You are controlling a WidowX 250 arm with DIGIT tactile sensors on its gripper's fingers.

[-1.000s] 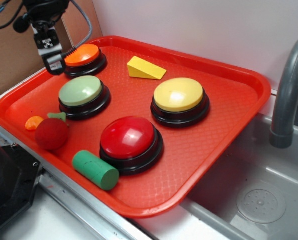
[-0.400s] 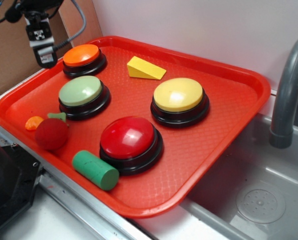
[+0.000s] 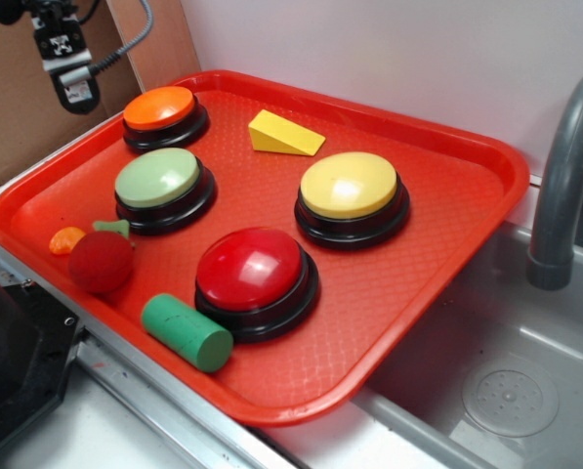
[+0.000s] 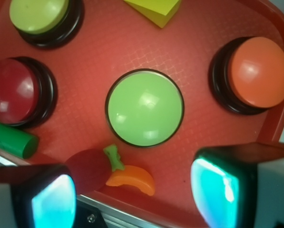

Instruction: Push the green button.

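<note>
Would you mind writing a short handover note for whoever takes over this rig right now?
Gripper: raised above the tray's left side, near the green button. Fingers are apart and hold nothing.
Green button: on the red tray, left side, between the orange button and the red ball. In the wrist view it sits centred below the camera, with nothing on it.
Done: the gripper is not touching the button; whether it has been pressed cannot be told from this moment.
Left: if unpressed, bring the gripper over the green cap, push straight down, then lift off. Avoid the green foam cylinder, which is not the target.
</note>
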